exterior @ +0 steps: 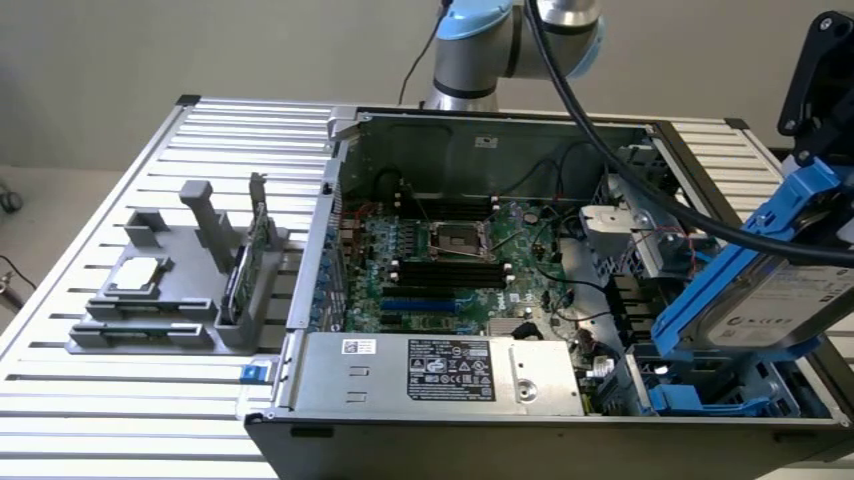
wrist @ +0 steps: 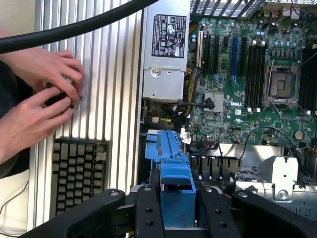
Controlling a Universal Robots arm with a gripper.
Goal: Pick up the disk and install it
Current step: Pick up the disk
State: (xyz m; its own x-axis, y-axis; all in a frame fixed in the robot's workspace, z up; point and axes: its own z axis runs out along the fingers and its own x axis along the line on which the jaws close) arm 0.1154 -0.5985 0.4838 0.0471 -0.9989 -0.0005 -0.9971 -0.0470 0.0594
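Observation:
The disk (exterior: 771,305), a silver-grey drive with a white label in a blue plastic carrier, hangs tilted over the open computer case's drive bay (exterior: 694,395) at the exterior view's right. My black gripper (exterior: 817,165) is shut on the carrier's upper end. In the wrist view the blue carrier (wrist: 174,173) sits clamped between the two black fingers (wrist: 148,213) of my gripper (wrist: 178,213), above the bay. The drive's lower edge is just above the case's blue bay parts.
The open case (exterior: 347,200) holds the motherboard (exterior: 441,260) and a power supply (exterior: 441,370). A grey fixture (exterior: 160,300) at the exterior view's left carries a silver chip and an upright green card. A person's hands (wrist: 39,99) and a keyboard (wrist: 79,171) lie beside the case.

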